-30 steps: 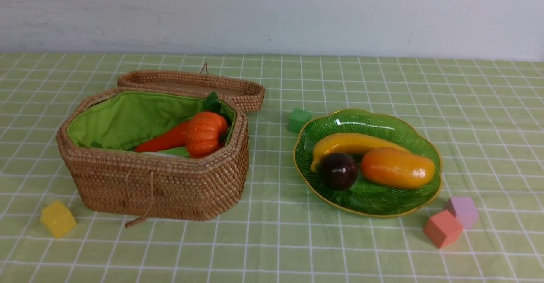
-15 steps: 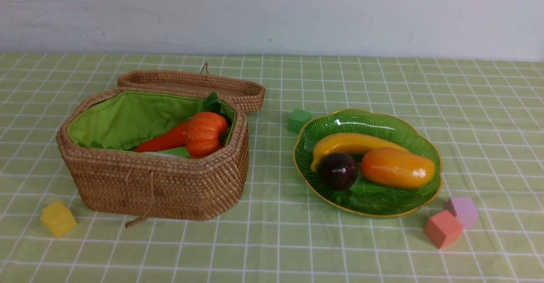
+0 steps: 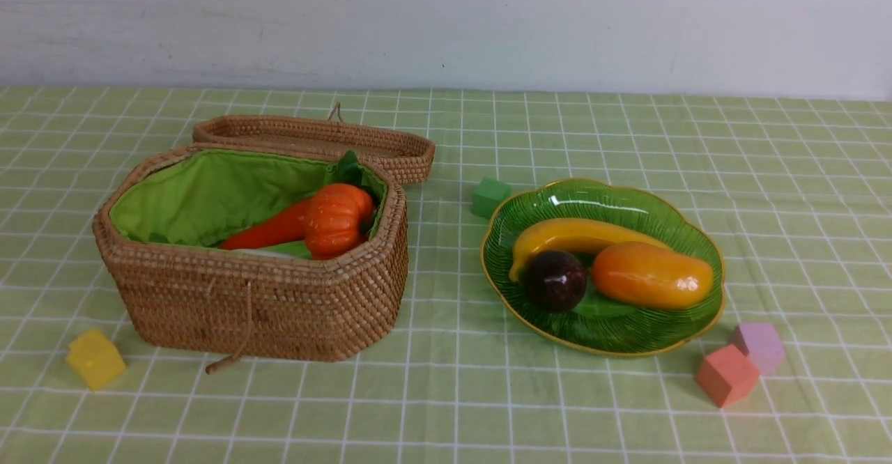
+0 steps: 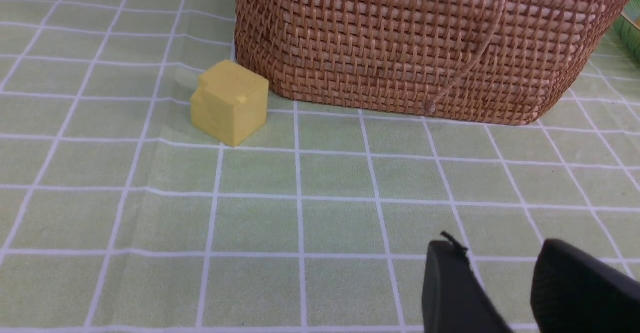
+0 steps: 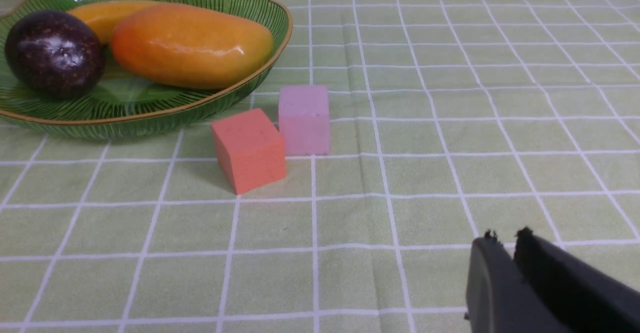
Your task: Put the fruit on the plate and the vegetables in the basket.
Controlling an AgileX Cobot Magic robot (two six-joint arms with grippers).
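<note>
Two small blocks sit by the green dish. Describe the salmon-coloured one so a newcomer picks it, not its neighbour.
Find the ribbed green glass dish holding fruit. Two small foam cubes sit on the checked cloth off its near-right edge. The salmon-orange cube is the nearer one; its neighbour, the lilac cube, sits just behind.

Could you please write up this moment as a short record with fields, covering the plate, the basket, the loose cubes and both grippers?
plate: holds banana, mangosteen, mango
basket: lid open; pumpkin and carrot visible inside, other contents hidden
cubes on cloth: yellow cube, green cube, orange cube, pink cube
left gripper: open, empty, near the basket
right gripper: fingertips nearly together, empty
sorting: looks complete from what shows
</note>
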